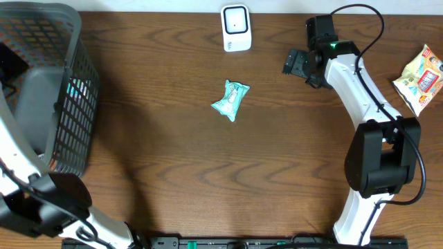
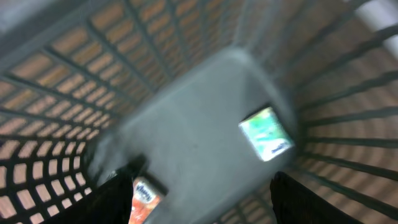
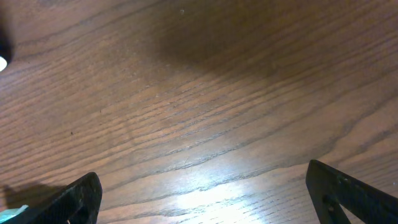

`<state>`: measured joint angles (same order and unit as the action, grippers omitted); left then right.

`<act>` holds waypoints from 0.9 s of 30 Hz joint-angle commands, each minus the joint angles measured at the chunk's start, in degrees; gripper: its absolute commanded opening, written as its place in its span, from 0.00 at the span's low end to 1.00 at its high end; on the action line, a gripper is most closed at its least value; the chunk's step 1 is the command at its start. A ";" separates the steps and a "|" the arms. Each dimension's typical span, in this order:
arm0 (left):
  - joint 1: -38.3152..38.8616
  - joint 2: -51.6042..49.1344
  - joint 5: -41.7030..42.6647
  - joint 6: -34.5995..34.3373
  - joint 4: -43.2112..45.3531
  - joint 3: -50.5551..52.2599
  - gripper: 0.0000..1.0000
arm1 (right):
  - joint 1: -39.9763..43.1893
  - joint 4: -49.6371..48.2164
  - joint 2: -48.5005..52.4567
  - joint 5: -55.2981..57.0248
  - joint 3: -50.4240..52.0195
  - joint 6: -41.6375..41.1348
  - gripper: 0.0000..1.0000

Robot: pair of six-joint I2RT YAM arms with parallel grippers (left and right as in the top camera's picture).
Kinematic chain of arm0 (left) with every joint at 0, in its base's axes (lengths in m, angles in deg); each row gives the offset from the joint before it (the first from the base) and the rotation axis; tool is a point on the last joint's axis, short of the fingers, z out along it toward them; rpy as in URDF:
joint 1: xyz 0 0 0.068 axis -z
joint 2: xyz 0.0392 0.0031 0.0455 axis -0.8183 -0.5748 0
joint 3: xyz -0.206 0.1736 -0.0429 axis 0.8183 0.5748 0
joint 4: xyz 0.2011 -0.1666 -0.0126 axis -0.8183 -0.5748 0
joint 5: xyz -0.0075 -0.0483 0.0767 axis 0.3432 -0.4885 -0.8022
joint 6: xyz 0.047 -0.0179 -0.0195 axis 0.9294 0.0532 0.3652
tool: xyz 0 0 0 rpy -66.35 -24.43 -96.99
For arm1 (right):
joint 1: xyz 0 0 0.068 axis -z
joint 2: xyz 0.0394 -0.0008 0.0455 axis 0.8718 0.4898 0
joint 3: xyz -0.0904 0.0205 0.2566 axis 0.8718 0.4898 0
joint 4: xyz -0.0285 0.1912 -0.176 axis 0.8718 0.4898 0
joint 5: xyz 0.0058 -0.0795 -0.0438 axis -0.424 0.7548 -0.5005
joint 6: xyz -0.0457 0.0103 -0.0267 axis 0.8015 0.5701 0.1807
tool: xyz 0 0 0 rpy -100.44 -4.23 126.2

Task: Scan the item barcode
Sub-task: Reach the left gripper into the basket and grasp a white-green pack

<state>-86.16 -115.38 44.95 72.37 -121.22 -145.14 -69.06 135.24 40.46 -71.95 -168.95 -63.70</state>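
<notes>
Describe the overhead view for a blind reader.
A teal packet lies centre on a wooden table, a white scanner behind it. The open right gripper hangs beside the scanner; black basket at left, snack bag at right.

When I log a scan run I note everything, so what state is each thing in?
teal packet, lying on the table, untouched
scanner, upright at the far edge
basket, upright, holding a green packet and an orange-red packet
snack bag, lying at the right edge
left claw, open, empty, pointing into the basket
right claw, open, empty, over the table
</notes>
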 commanded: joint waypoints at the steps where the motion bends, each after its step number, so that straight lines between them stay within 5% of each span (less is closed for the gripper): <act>1: -0.11 -4.28 -0.57 2.16 0.13 0.79 0.70 | -0.31 0.20 0.48 0.31 0.37 0.61 0.99; 16: 0.24 -21.46 11.47 4.66 11.56 0.79 0.70 | -0.57 0.20 0.48 0.31 0.37 0.61 0.99; 21: 0.24 -24.57 14.40 -2.08 11.54 0.81 0.70 | -0.57 0.20 0.48 0.31 0.37 0.61 0.99; 27: 0.83 -27.47 22.93 -1.99 11.96 0.83 0.69 | -0.61 0.20 0.48 0.31 0.37 0.61 0.99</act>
<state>-85.90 -141.15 62.87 71.85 -109.53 -144.57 -69.21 135.26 40.46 -71.95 -168.95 -63.70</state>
